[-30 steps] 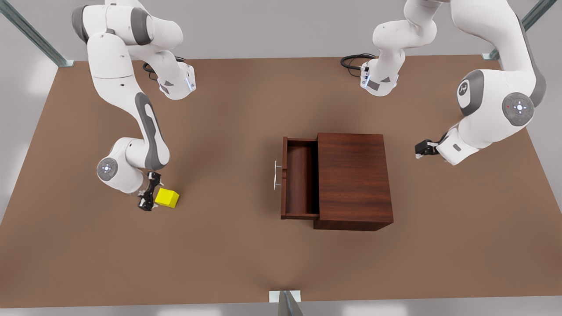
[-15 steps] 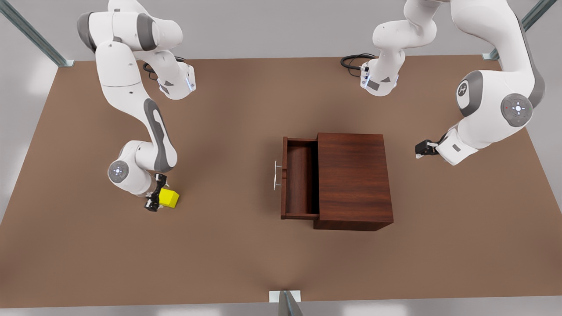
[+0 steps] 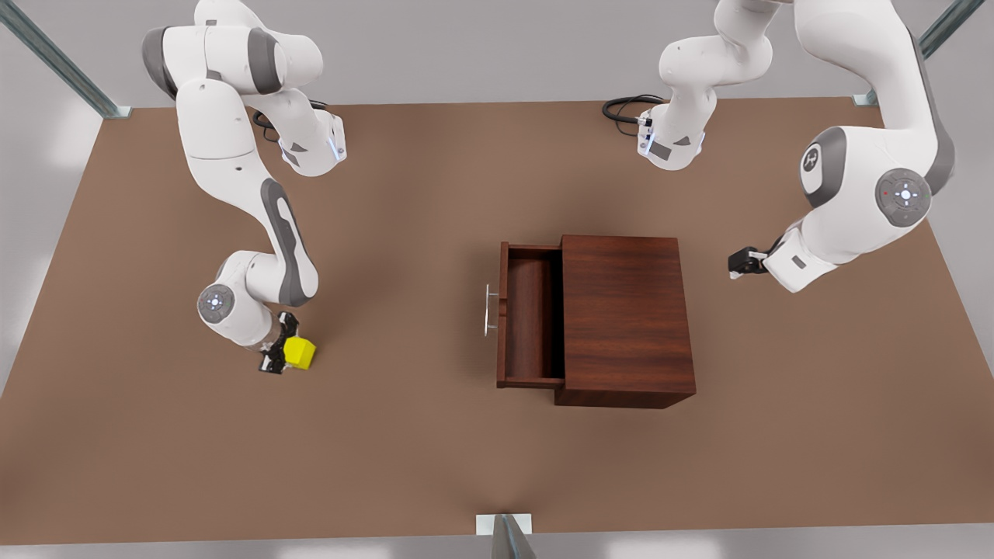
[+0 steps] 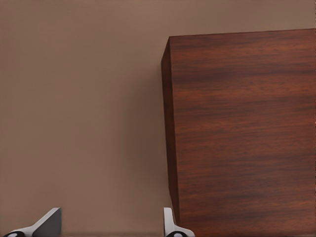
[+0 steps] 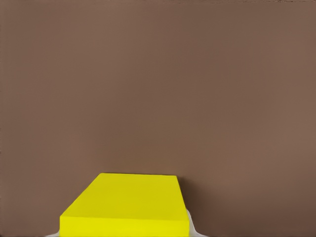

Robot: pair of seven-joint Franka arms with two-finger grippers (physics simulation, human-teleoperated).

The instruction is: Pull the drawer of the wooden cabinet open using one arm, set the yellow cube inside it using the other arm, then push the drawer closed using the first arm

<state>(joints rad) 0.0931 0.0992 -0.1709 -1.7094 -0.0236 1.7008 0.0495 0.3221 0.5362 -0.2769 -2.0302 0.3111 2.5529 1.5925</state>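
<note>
Front view: brown table [image 3: 388, 450], grey surround.

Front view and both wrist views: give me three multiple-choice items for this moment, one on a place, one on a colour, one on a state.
1. Where is the yellow cube?
A. Inside the drawer
B. On the table, at the front view's left of the wooden cabinet
C. On top of the cabinet

2. What colour is the drawer's handle?
A. Silver
B. Black
C. Yellow

3. What state is the drawer in?
A. Shut flush
B. Pulled open, nothing in it
C. Open with the cube inside

Answers
1. B: the cube sits on the brown table, apart from the wooden cabinet, with the right pincer against it.
2. A: a thin silver bar shows on the drawer front.
3. B: the tray juts out of the cabinet and its floor is bare. The left pincer, fingers spread, waits beside the cabinet.
</note>
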